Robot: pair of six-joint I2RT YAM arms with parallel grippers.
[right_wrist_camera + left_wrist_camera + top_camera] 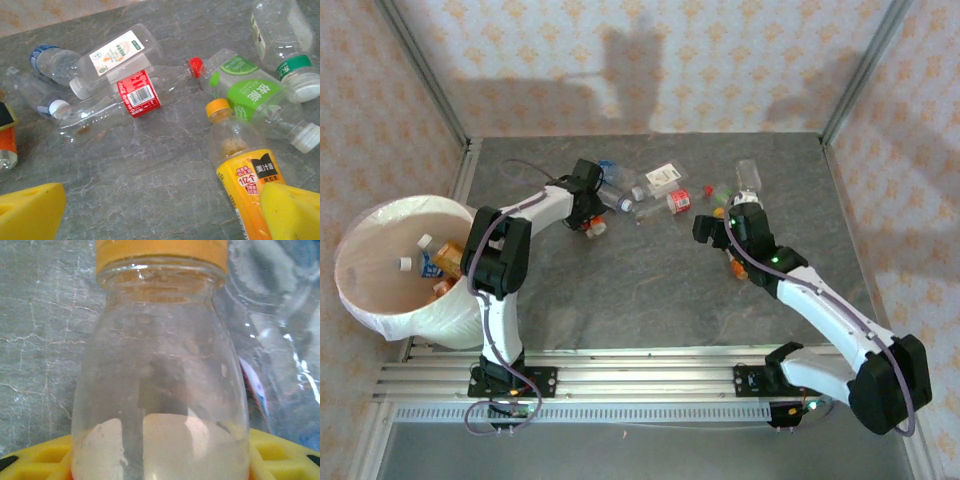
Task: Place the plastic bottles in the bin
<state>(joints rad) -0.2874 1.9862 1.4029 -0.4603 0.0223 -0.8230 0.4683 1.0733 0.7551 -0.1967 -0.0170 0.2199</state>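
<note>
**Left pincer (588, 222) clamped on bottle; bin (352, 238) to its left**

Its pads hugged a clear orange-capped bottle (160, 365) on the bench (650, 290), cap pointing away from the wrist. The left arm was nearer the bin. The right pincer (160, 202) gaped wide beside a yellow-labelled bottle (245, 180).

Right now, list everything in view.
table: one, dark grey.
bin: one, white, left of table.
bottles in bin: several, white caps, orange label.
yellow-label bottle: one, orange cap, front right.
green-label bottle: one, clear, beside it.
green-banded bottle: one, white cap, far right.
red-label bottle: one, red cap, centre.
white-label bottle: one, clear, behind it.
blue-label bottle: one, clear, left.
orange-capped bottle: one, clear, gripped.
left gripper: one, yellow pads, shut on it.
right gripper: one, yellow pads, open.
</note>
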